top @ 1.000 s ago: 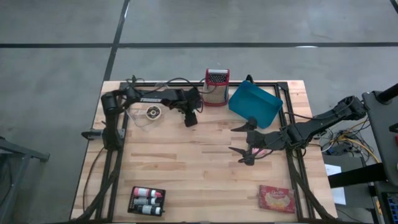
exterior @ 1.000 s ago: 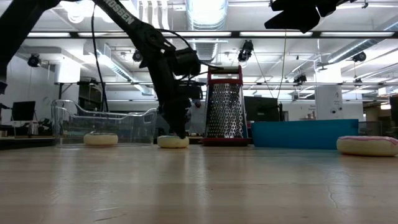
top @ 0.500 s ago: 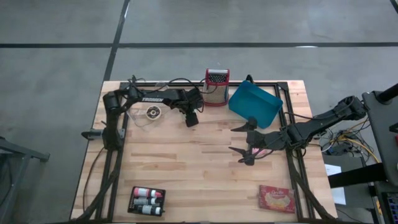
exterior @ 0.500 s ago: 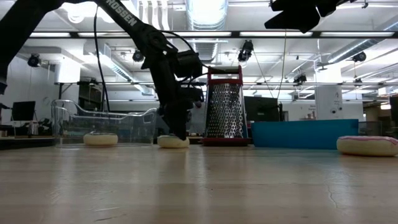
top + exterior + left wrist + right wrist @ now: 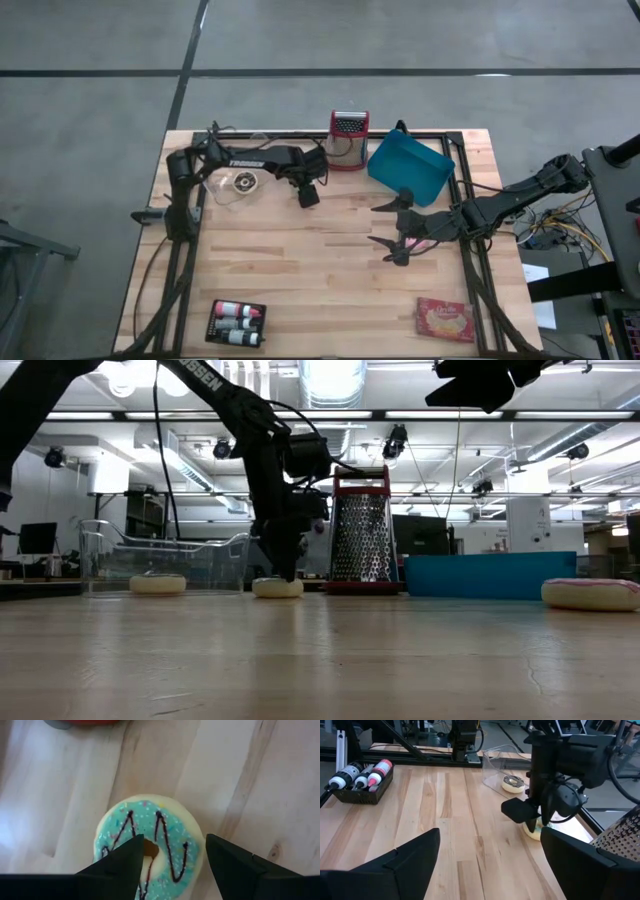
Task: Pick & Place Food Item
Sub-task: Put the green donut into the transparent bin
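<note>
Left gripper is straddling the teal-iced donut on the table beside the grater, fingers partly open; off-centre closing risks pinching the soft rim and slipping.

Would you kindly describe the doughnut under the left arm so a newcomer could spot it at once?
Start at the red-framed grater on the table's far edge. Just in front of it, to its left, the left gripper hangs over a doughnut lying on bare wood. Its teal icing with dark zigzag lines distinguishes it from the doughnut in the clear container.
</note>
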You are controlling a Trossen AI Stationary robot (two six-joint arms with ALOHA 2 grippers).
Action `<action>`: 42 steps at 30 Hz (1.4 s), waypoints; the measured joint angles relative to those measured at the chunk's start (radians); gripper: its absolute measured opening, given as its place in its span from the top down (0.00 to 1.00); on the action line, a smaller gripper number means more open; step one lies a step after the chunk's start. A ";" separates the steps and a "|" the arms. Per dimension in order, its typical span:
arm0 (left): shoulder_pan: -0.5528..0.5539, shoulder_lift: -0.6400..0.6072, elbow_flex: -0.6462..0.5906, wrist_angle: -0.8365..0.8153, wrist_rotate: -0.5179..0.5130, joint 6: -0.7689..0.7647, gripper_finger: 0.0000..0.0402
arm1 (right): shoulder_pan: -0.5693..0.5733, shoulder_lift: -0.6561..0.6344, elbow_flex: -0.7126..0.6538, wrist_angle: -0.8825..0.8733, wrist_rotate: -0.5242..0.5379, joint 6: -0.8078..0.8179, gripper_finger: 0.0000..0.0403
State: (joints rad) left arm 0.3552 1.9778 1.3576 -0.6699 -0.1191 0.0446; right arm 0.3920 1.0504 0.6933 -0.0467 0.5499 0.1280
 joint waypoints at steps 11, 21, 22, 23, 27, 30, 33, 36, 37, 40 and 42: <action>-0.018 -0.002 -0.004 -0.034 -0.037 -0.053 0.45 | 0.001 0.000 0.000 0.000 0.000 0.001 0.13; -0.018 -0.002 -0.006 -0.022 0.022 -0.049 0.45 | 0.001 0.000 0.000 0.000 0.000 0.000 0.15; -0.018 -0.001 -0.006 -0.021 0.022 -0.049 0.45 | 0.001 0.000 0.000 0.000 0.000 0.000 0.15; -0.018 0.000 -0.006 -0.020 0.022 -0.048 0.45 | 0.000 0.000 0.000 0.000 0.000 0.000 0.15; -0.015 0.008 -0.006 -0.013 0.022 -0.041 0.45 | 0.000 0.000 0.000 0.000 0.000 0.000 0.14; -0.010 0.017 -0.007 -0.009 0.022 -0.041 0.45 | 0.000 0.000 0.000 0.000 0.000 0.000 0.13; -0.007 0.020 -0.010 -0.007 0.025 -0.034 0.45 | 0.000 0.000 0.000 0.000 0.000 0.000 0.13; -0.007 0.019 -0.016 0.008 0.026 -0.030 0.45 | 0.000 0.000 0.000 0.000 0.000 0.001 0.14; -0.007 0.019 -0.017 0.008 0.026 -0.030 0.45 | 0.000 0.000 0.000 0.000 0.000 0.000 0.14; -0.007 0.023 -0.020 0.012 0.025 -0.036 0.45 | 0.000 0.000 0.000 0.000 0.000 0.000 0.15; -0.006 0.031 -0.021 0.012 0.026 -0.052 0.45 | -0.001 0.000 0.000 0.000 0.000 0.001 0.15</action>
State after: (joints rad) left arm 0.3496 2.0089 1.3370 -0.6579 -0.0933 -0.0070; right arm 0.3913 1.0508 0.6934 -0.0463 0.5499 0.1287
